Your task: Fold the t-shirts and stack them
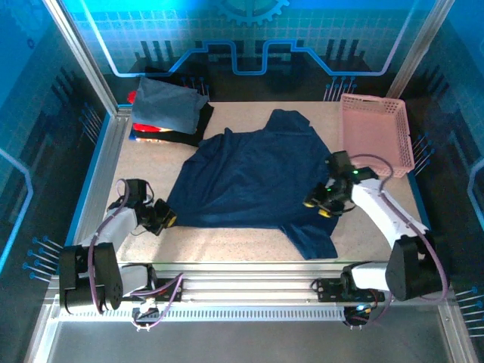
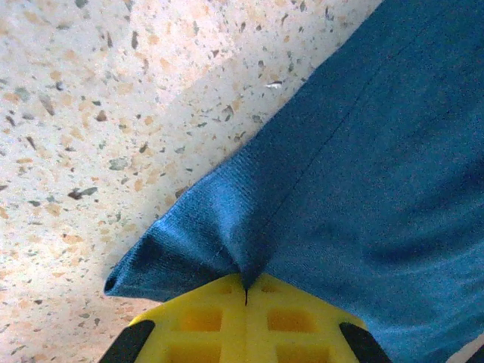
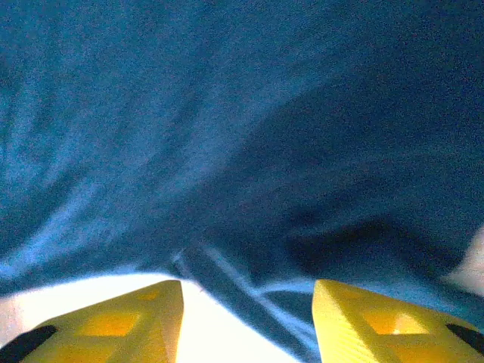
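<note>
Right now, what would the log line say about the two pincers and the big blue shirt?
left pincer: shut on navy t-shirt corner | right pincer: open over its right side | shirt: spread out, not folded

Left arm bent low with left gripper point(image 2: 246, 291) jaws pressed together on a corner of the navy t-shirt point(image 1: 242, 174); right arm extended inward, elbow bent, right gripper point(image 1: 326, 204) jaws parted, tilted downward.

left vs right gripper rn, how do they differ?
Left gripper is shut, pinching a hem corner of the navy t-shirt; right gripper has its jaws apart, clamping nothing. Left gripper sits at the shirt's left edge beside bare table; right gripper is over cloth on the shirt's right side. Shared: both are down at the same shirt.
</note>
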`<act>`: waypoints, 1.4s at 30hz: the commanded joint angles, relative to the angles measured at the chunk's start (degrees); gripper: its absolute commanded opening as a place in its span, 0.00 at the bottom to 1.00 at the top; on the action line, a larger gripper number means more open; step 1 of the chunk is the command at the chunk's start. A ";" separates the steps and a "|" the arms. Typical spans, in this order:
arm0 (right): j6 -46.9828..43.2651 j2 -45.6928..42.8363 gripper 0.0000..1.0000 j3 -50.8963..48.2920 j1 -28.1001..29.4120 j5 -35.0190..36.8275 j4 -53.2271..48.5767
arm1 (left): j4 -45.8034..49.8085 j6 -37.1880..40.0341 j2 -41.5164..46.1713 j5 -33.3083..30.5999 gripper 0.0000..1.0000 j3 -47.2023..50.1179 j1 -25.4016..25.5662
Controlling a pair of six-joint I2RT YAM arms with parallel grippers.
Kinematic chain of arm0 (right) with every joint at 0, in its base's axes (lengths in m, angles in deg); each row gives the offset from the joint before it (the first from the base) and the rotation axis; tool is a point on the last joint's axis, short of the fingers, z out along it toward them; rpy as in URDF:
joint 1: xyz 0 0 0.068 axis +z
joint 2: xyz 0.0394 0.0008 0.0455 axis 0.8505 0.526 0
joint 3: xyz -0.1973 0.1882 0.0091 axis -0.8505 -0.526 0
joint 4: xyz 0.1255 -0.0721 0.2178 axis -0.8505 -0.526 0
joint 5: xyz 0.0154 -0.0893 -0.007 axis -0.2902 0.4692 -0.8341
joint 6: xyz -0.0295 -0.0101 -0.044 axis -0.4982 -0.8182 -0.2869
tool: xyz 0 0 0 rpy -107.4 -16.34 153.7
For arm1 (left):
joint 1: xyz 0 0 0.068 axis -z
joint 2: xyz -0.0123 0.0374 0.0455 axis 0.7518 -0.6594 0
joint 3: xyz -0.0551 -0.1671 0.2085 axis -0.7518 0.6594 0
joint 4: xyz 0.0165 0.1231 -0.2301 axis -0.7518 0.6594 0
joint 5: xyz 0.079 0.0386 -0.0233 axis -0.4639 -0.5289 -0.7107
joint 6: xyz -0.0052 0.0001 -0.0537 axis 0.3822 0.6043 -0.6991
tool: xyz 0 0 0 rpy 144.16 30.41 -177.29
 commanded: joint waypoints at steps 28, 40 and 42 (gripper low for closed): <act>-5.44 25.55 0.02 2.82 -6.83 11.82 3.94 | 1.97 4.34 -0.17 2.84 0.01 -4.58 -5.28; -15.80 28.31 0.00 20.18 -6.60 24.94 -6.71 | 1.46 6.21 -2.46 2.59 0.00 -5.59 -7.16; -16.46 30.82 0.00 22.90 -6.39 25.00 -6.65 | 0.61 6.28 -3.62 3.04 0.00 -5.89 -7.14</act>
